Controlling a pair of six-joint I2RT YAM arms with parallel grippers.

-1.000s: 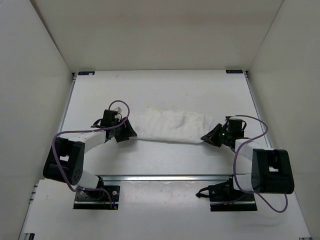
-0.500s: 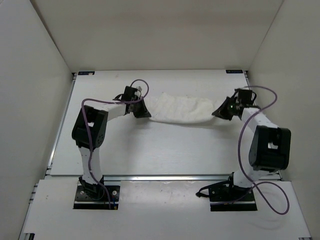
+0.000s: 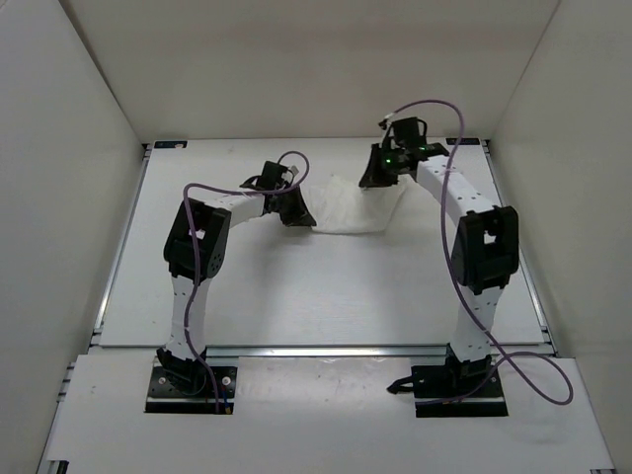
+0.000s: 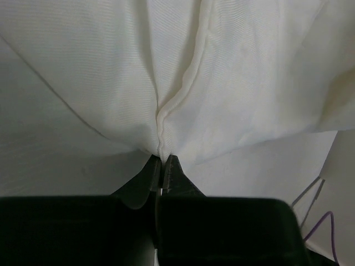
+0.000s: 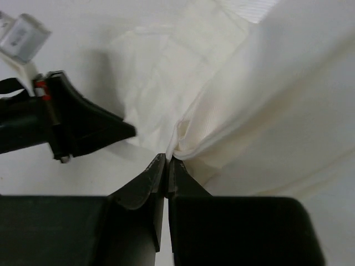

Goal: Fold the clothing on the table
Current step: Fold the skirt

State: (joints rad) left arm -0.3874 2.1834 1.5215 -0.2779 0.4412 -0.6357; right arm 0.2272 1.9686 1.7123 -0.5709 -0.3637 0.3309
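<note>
The clothing sits bunched toward the far side of the table, held between the two arms. The left gripper is clamped on a seam at its left edge, with cloth fanning out just past the fingertips. The right gripper pinches a gathered fold at the far right end, fabric spilling away from its closed fingers

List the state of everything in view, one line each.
clothing: bunched up, pinched at both ends
left pincer: shut on a seam of the clothing
right pincer: shut on the clothing's other end
table: carries the clothing toward its far side
</note>
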